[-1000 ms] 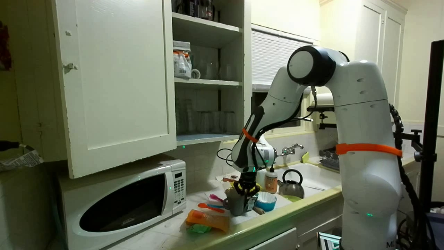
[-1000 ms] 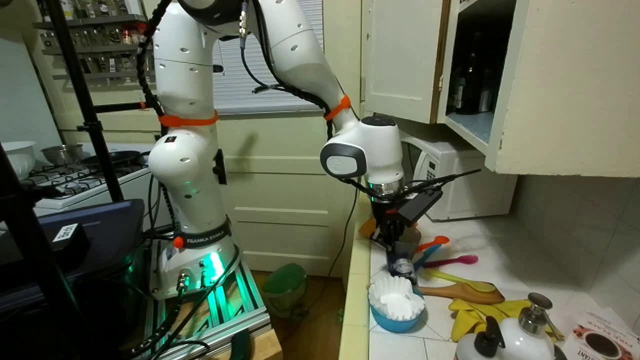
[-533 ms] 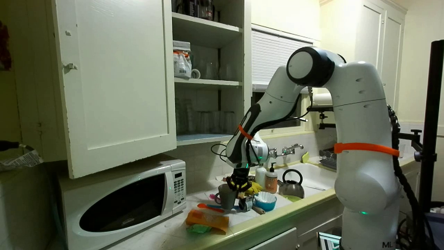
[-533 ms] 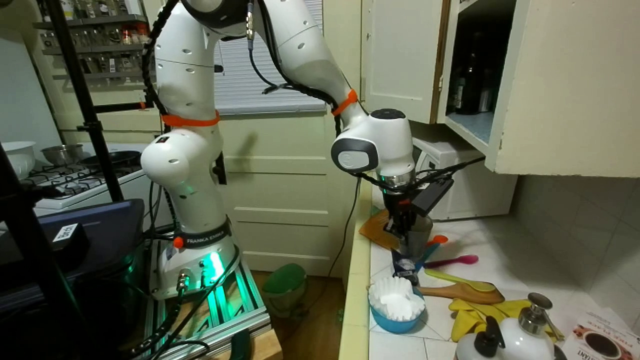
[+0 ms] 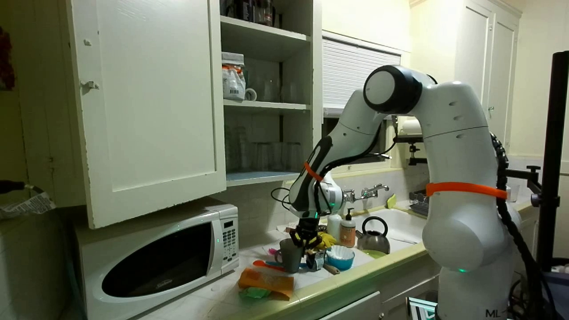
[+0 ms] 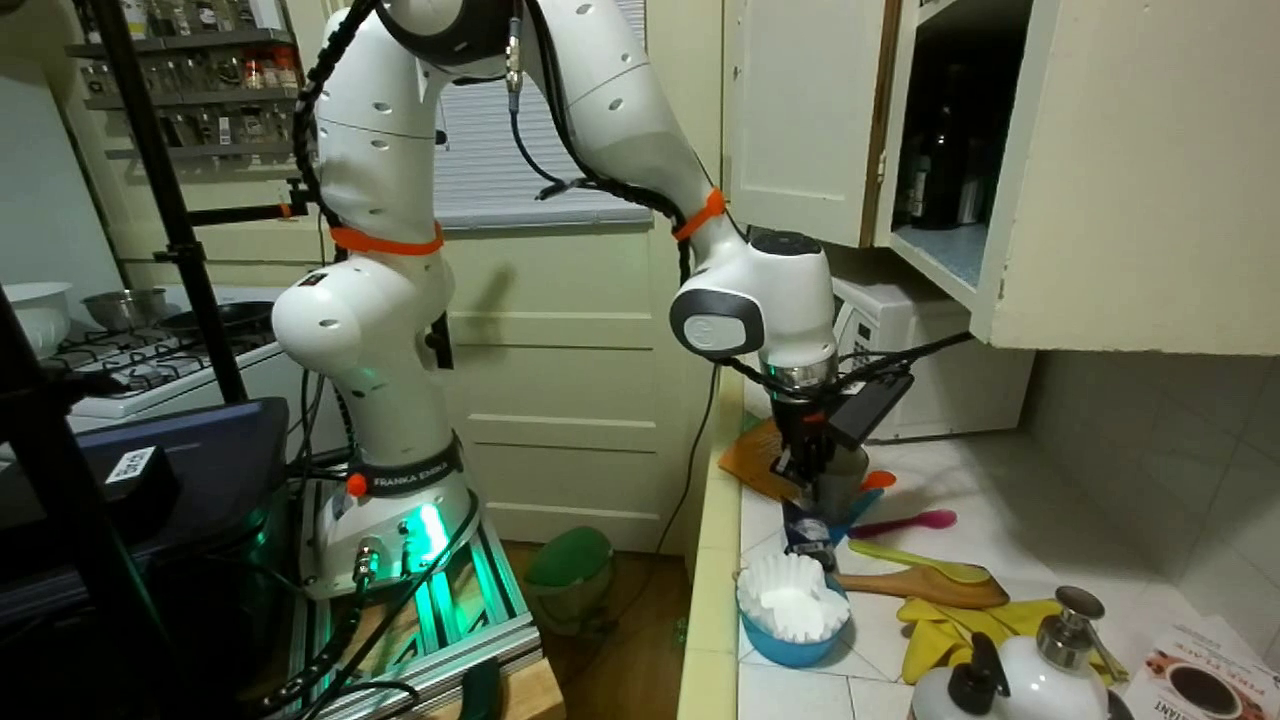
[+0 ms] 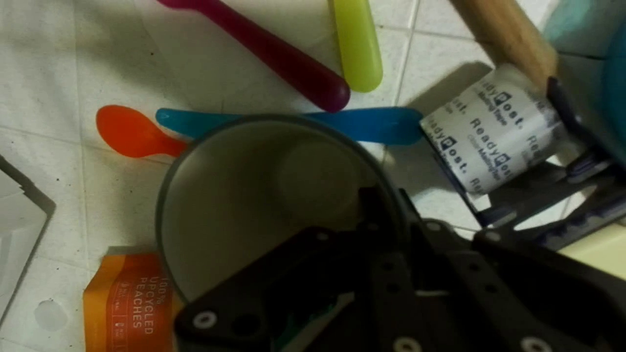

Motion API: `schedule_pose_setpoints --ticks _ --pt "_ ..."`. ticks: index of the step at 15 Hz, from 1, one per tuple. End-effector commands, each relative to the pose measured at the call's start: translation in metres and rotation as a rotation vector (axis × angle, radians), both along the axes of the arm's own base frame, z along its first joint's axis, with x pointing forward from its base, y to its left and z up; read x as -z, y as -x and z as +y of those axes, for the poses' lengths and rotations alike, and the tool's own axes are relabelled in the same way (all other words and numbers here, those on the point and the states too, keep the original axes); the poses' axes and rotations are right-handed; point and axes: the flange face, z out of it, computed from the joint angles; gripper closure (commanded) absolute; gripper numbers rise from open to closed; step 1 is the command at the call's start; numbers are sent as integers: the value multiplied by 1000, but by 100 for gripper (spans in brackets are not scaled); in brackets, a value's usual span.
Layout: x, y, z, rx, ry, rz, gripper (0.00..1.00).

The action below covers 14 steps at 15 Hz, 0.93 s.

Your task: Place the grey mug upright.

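Note:
The grey mug (image 5: 290, 258) stands mouth up over the tiled counter, its handle towards the microwave in that exterior view. Whether its base touches the tiles, I cannot tell. Looking down in the wrist view, I see into the round mouth of the mug (image 7: 220, 205). My gripper (image 7: 390, 200) is shut on the mug's wall at the rim, one finger inside and the other outside. Seen from an exterior view, the gripper (image 6: 808, 478) hides much of the mug (image 6: 847, 480).
A tape dispenser (image 7: 489, 137) lies close beside the mug. Spoons, orange (image 7: 129, 132), blue (image 7: 381, 124) and pink (image 7: 293, 73), lie around it. Nearby are an orange pouch (image 5: 266, 282), a blue container (image 6: 795, 650), the kettle (image 5: 374, 243) and the microwave (image 5: 164, 262).
The mug, held throughout, has moved away from the counter's front edge and towards the microwave. It rose at first, and over the last half second it has come down slightly.

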Motion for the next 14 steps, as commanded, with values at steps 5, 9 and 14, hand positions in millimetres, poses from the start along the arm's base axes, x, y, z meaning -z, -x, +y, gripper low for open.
schedule_pose_setpoints --ticks 5,9,14 --pt "-6 24 -19 -8 41 -16 98" --pt "-9 34 -16 4 35 -13 98" --pt "-8 42 -13 6 37 -3 98"
